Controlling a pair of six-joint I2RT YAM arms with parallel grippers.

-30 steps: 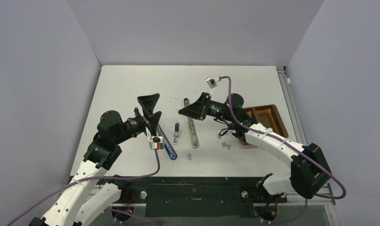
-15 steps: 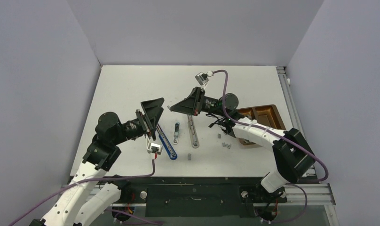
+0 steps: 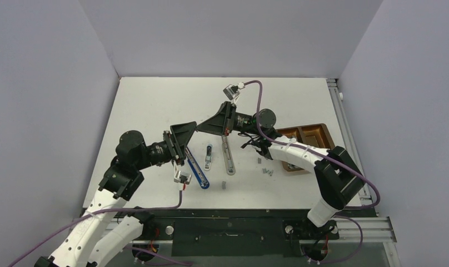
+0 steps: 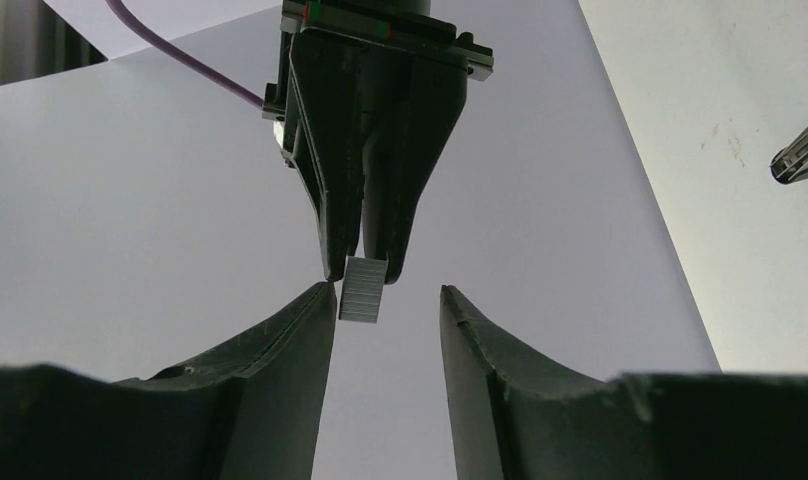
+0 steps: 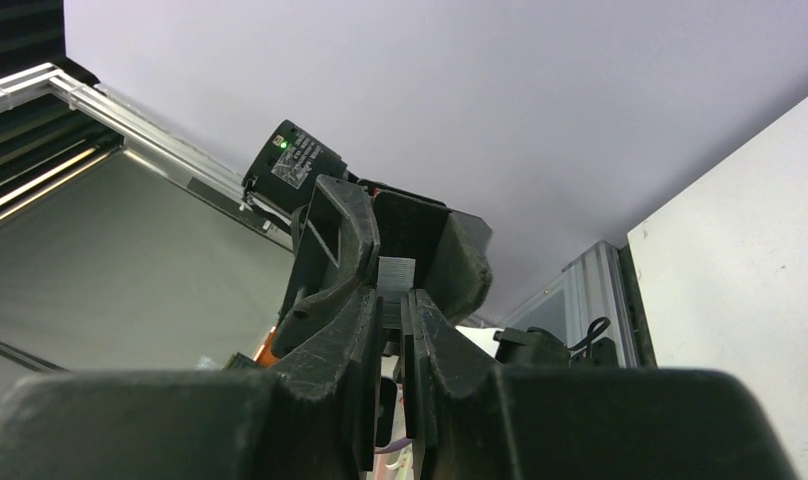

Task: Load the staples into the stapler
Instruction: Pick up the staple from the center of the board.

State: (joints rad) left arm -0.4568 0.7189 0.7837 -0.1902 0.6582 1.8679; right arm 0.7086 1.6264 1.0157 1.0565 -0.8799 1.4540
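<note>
Handing over mid-air above the worktop's (image 3: 155,100) middle: pinching a staple strip (image 4: 363,290) in the shut right hand (image 5: 392,300), flanking it with the part-open left hand (image 4: 385,310), gripping nothing yet. Leaving the stapler (image 3: 198,172) lying open toward the front edge, apparently unloaded; judging loading wholly undone.

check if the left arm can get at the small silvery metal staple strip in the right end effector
Probably yes: the small silvery-grey metal staple strip juts free of the right end effector, pinched by one end, and sits between the parted fingers of the left end effector with nothing in the way.
</note>
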